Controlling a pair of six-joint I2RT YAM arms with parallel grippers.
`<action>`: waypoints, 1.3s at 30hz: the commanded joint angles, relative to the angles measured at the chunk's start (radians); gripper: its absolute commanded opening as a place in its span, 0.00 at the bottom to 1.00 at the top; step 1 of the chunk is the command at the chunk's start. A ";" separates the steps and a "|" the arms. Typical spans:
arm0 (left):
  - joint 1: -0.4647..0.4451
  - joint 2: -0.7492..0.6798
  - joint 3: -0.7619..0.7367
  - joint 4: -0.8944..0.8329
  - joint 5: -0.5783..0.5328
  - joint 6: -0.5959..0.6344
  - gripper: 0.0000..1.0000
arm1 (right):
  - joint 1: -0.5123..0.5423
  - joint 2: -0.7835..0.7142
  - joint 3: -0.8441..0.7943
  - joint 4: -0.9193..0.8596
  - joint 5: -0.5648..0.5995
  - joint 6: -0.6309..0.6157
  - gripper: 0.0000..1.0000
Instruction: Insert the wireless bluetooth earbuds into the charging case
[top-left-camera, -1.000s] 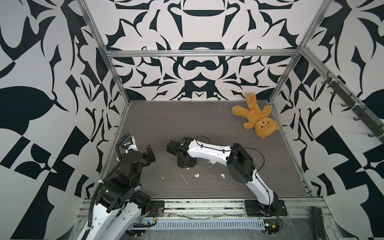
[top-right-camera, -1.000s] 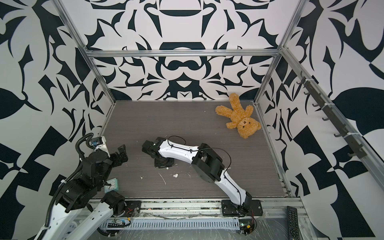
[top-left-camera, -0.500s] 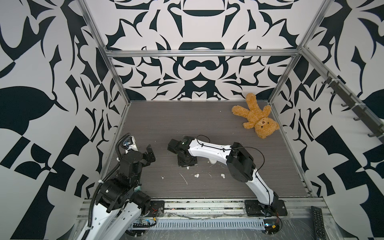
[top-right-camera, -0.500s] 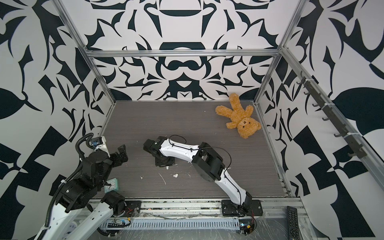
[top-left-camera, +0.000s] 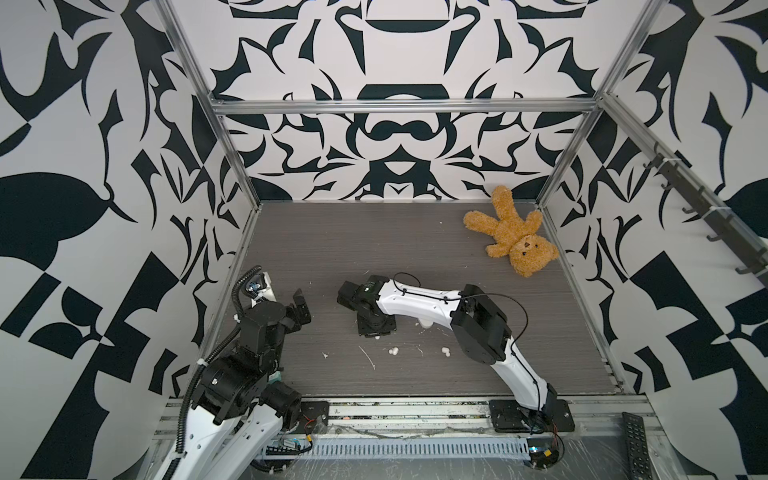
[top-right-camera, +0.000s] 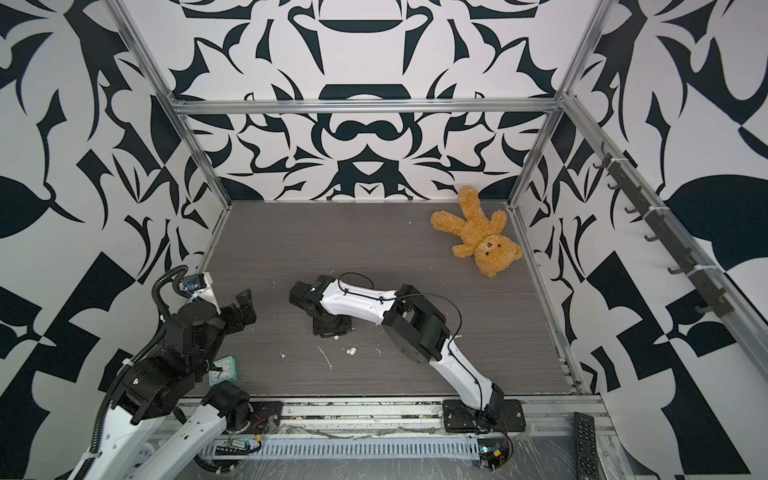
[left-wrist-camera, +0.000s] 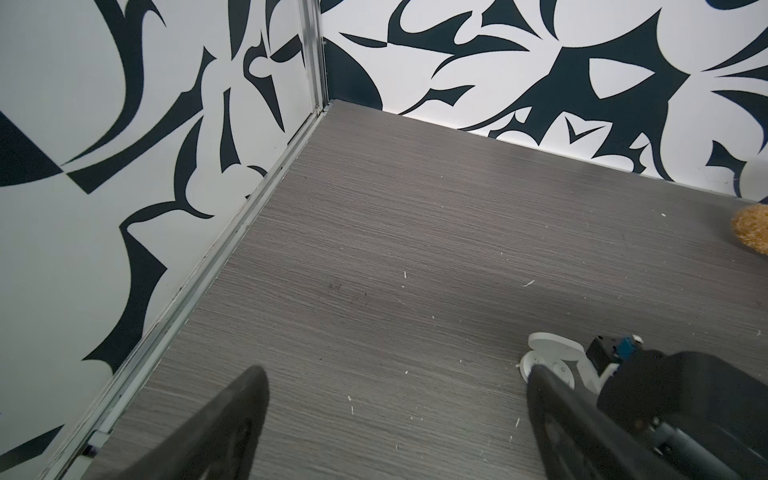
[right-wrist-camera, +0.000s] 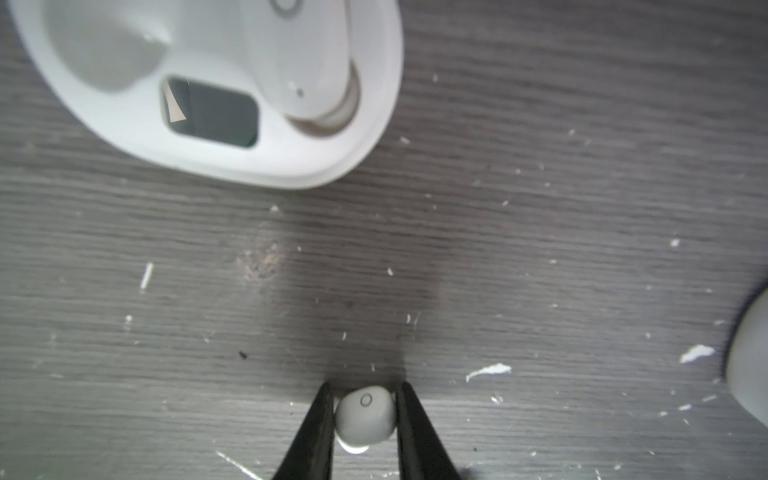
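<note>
Here the right pincer (right-wrist-camera: 365, 388) stands nearly closed. Its two black fingertips (right-wrist-camera: 320, 419) press against either side of a small white earbud (right-wrist-camera: 365, 415), gripping it low over the grey bench (right-wrist-camera: 540, 249). Whether the bud rests on the surface or hangs just clear of it cannot be told.

Near the pincer, but apart from it, lies the open white charging case (right-wrist-camera: 365, 137). One well of the case is empty, and a second earbud (right-wrist-camera: 307, 62) is seated in the well beside it. A dark rectangular window shows between the two wells. Thin white flecks of debris (right-wrist-camera: 488, 370) are scattered over the bench around the pincer.

In both top views the right arm reaches toward the middle of the bench with its pincer (top-left-camera: 376, 330) pointing down. In a top view, a loose bud (top-left-camera: 393, 351) lies just in front of it, and another loose bud (top-left-camera: 446, 352) lies farther right, close to the arm's elbow.

The left pincer (left-wrist-camera: 395, 399) is spread wide and holds nothing. It hovers over bare bench near the left wall, well apart from the case (left-wrist-camera: 552, 353), which shows beside the right arm's wrist in the left wrist view.

A brown teddy bear (top-left-camera: 513, 232) sprawls in the far right corner. A small teal clock (top-right-camera: 222, 372) sits by the left arm's base. A black remote (top-left-camera: 636, 440) lies off the bench at the front right.
</note>
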 joint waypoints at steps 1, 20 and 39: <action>0.003 0.003 -0.010 0.005 0.003 -0.003 0.99 | -0.005 -0.004 -0.010 -0.005 0.001 0.001 0.27; 0.003 0.004 -0.012 0.006 0.004 -0.002 0.99 | -0.021 -0.001 -0.030 0.017 -0.006 -0.006 0.30; 0.004 0.012 -0.011 0.006 0.008 -0.002 0.99 | -0.038 0.000 -0.047 0.042 -0.010 -0.023 0.32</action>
